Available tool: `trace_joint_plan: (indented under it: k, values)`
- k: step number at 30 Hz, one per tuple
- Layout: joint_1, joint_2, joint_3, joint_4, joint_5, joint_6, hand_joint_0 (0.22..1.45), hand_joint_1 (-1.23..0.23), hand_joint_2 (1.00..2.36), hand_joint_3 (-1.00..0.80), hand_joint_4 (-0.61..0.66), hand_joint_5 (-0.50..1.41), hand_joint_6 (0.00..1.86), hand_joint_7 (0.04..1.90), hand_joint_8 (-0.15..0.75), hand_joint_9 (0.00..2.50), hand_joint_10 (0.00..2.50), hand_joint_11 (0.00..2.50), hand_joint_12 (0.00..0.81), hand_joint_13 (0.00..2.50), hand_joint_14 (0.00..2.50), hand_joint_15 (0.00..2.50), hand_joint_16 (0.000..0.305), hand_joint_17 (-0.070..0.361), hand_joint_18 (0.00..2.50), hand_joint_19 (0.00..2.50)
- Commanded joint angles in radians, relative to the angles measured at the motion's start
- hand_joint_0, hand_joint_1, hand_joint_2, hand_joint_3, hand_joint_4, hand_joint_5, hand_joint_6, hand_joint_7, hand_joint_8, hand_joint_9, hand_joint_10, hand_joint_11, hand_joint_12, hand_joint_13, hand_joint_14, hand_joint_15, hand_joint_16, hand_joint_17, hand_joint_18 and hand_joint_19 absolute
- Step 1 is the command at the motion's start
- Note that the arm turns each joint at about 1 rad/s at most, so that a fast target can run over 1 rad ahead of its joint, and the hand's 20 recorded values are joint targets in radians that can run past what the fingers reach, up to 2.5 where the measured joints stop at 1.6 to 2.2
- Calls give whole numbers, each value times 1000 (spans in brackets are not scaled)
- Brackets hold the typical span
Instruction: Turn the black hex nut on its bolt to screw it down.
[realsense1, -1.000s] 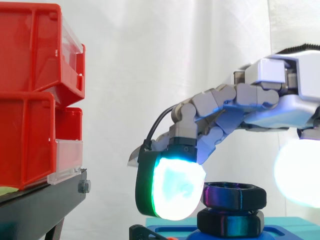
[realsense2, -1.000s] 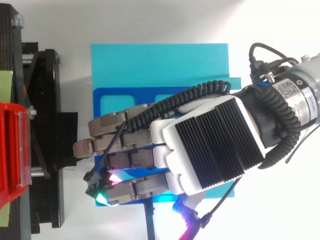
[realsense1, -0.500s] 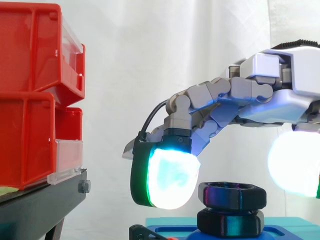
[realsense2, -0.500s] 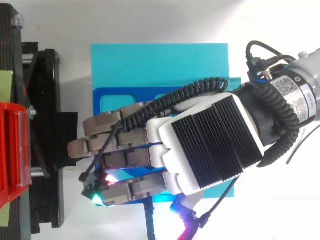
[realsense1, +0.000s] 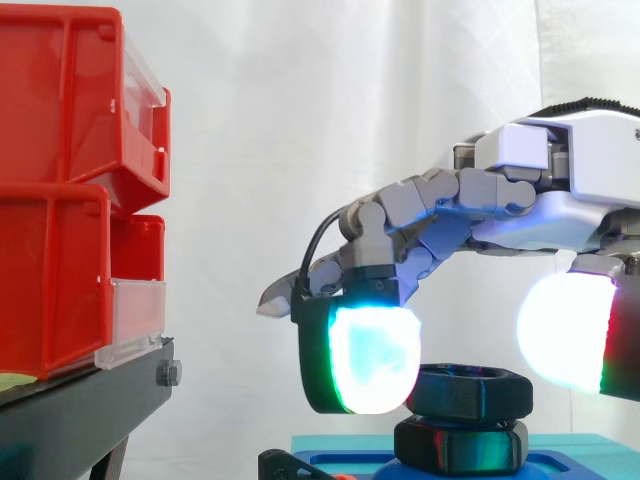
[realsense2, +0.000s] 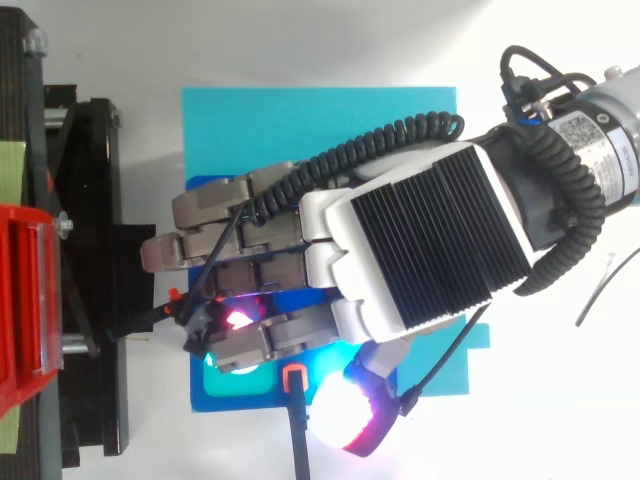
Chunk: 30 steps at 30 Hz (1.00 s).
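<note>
The black hex nut (realsense1: 470, 390) sits on its bolt above a second black nut (realsense1: 460, 446) on the blue fixture (realsense2: 215, 200). My hand (realsense1: 560, 190) reaches in from the right and arches over the nut. Its fingers are curled down around the nut. One glowing fingertip (realsense1: 375, 358) lies against the nut's left side. The glowing thumb (realsense1: 565, 330) stands at the nut's upper right edge. From above, the hand (realsense2: 420, 260) covers the nut, with the thumb (realsense2: 350, 420) at the plate's near edge.
Red bins (realsense1: 70, 190) stand stacked on a black stand (realsense1: 90, 410) at the left, close to the fingertips. The cyan base plate (realsense2: 320, 125) lies under the fixture. A black rod with an orange tip (realsense2: 293, 378) sticks out at the plate's near edge.
The hand shifted towards the nut. Its glowing fingertip moved right against the nut's left side. The thumb swung left and now shows from above.
</note>
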Motion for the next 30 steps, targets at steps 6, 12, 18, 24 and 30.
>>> trace_joint_plan:
  k: [6,12,18,24,30]
  values:
    - [-4,0,0,-11,-3,-4,500,-364,1000,-500,148,-1,503,1324,281,832,16,332,345,455,4,78,54,121,386,332]
    - [-13,0,0,-7,-12,-5,501,-354,1000,-500,138,6,502,1345,277,862,16,334,343,469,3,80,53,120,395,330]
    - [-31,0,1,9,-31,-7,474,-285,1000,-500,143,8,502,1344,286,872,15,337,353,476,3,81,56,125,396,335]
    - [-50,0,0,19,-48,-7,420,-37,1000,-500,147,19,502,1322,291,919,15,305,373,498,2,68,62,139,435,332]
    - [-80,0,1,33,-83,-5,416,-10,1000,-500,150,19,503,1318,295,937,13,305,376,513,2,67,62,139,437,322]
